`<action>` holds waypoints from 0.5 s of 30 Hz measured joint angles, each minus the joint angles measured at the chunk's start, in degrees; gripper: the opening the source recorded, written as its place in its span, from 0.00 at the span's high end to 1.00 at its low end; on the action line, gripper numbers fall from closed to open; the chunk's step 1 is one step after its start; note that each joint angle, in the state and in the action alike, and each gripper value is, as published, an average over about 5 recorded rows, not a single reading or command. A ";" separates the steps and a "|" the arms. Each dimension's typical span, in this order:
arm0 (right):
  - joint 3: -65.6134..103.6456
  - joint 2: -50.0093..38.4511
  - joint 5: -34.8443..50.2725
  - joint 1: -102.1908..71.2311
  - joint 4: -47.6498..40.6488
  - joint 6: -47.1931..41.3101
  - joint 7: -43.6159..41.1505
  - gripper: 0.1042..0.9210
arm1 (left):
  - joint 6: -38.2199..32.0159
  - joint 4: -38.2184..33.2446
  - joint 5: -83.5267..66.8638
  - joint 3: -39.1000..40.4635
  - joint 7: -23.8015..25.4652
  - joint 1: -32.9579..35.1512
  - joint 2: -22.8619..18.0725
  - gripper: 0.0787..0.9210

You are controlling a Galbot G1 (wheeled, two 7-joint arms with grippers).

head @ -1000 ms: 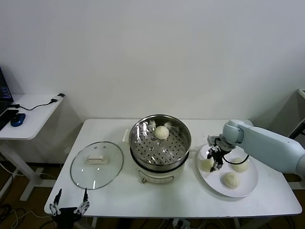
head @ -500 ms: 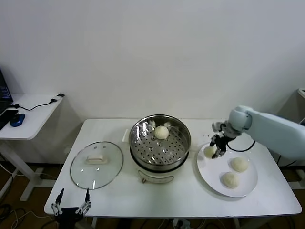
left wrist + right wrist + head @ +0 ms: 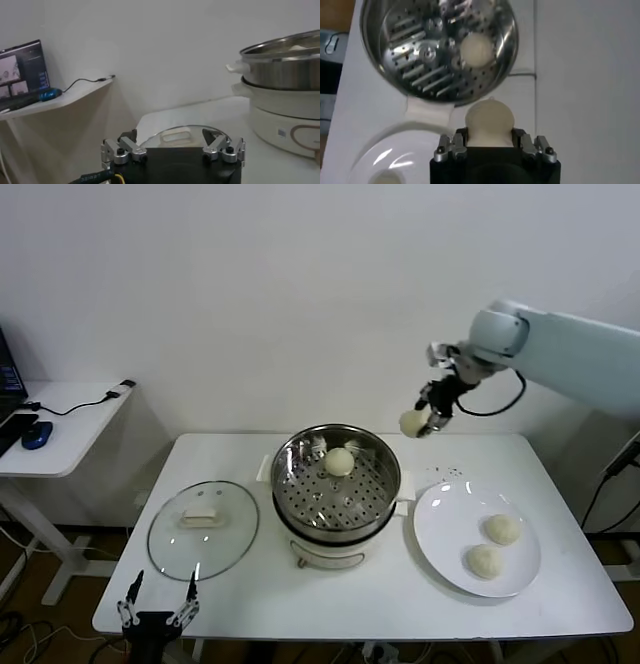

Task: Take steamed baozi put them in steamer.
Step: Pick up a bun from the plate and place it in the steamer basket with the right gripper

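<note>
Right gripper, closed on a bun by its sides, high beside the steamer, which holds one bun. Soft and light, it likely dents under squeeze. Left gripper waits open at the table edge.

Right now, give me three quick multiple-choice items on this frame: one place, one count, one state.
1. Where is the glass lid?
A. on the steamer
B. flat on the table, to the steamer's left
C. on the plate

2. How many baozi lie on the plate?
A. two
B. three
C. none

3. The right tool is:
A. open and empty
B. shut on a baozi
C. resting in the steamer

Key: 1 B, it lies beside the steamer. 2 A, two buns. 3 B, it holds a baozi in the air.
</note>
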 measured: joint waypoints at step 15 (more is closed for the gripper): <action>-1.00 14.97 6.97 -4.02 -0.66 -4.66 5.97 0.42 | -0.93 1.48 0.75 -0.32 -0.19 -0.44 1.22 0.12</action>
